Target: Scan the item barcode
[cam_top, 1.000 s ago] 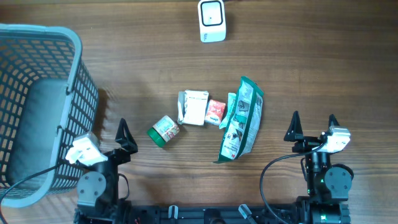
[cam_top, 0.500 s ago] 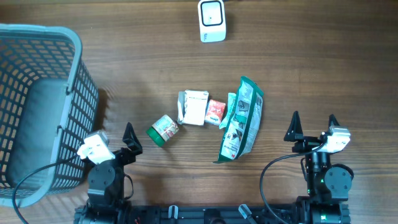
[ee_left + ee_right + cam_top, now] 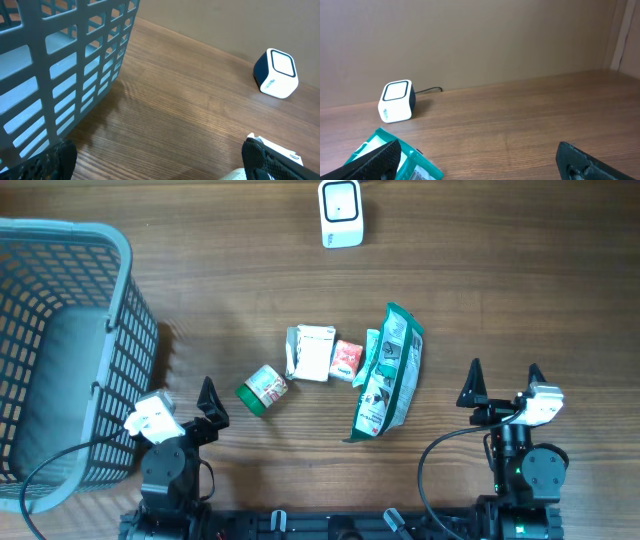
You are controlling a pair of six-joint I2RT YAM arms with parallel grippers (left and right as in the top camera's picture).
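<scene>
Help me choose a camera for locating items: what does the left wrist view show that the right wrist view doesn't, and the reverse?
Only the left wrist view shows the basket and a white box corner. Only the right wrist view shows the bag and a black cable. Both show the scanner and the table.

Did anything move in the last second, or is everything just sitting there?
The left gripper swung slightly away from the basket toward the green can, open and empty. The right gripper, also open, the green pouch, white box and scanner stayed put.
</scene>
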